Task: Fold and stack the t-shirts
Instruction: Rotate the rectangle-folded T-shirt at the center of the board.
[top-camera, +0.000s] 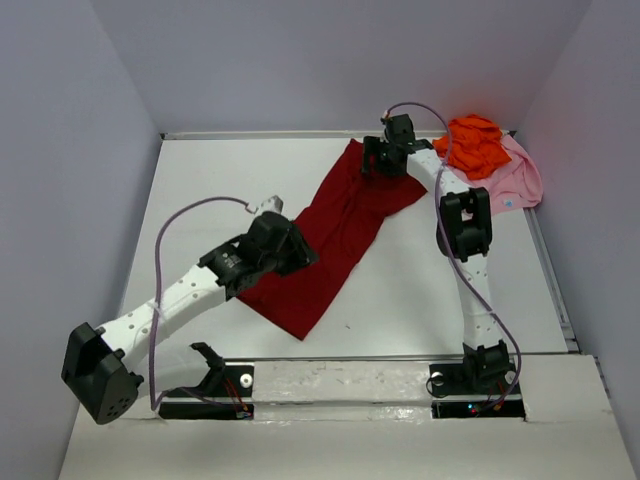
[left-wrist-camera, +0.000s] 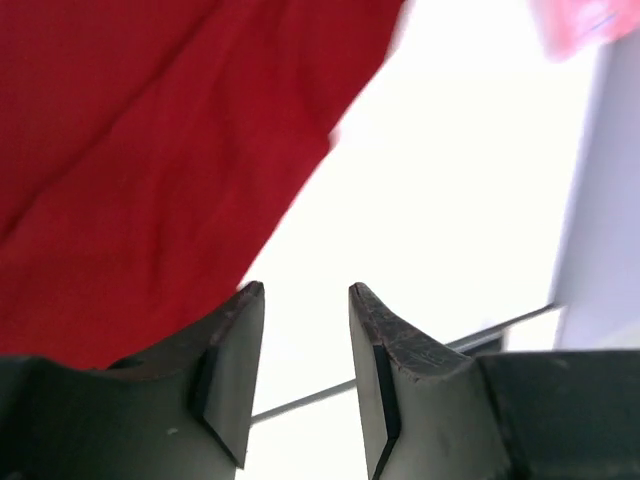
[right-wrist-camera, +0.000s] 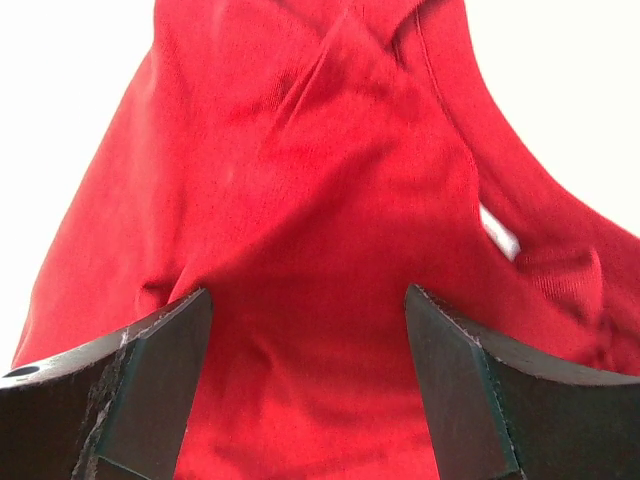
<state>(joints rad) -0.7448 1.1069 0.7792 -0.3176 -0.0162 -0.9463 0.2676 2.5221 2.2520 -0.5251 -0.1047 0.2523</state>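
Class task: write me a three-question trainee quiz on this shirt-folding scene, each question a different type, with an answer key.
1. True or false: the right gripper is shut on the dark red shirt.
2. Which lies on top of the light pink shirt? A) the dark red shirt B) the bright orange shirt C) nothing
3. How many shirts are on the table?
Key: 1 false, its jaws stand wide open above the cloth. 2 B. 3 three.

From above I can't make out the tips of the left gripper (left-wrist-camera: 305, 292); its wrist housing covers them. The light pink cloth t-shirt (top-camera: 522, 182) lies partly under the bright orange cloth t-shirt (top-camera: 472, 143), and in my left wrist view it is only a blurred, cropped corner. The dark red cloth t-shirt (right-wrist-camera: 320, 250) runs off the right wrist frame.
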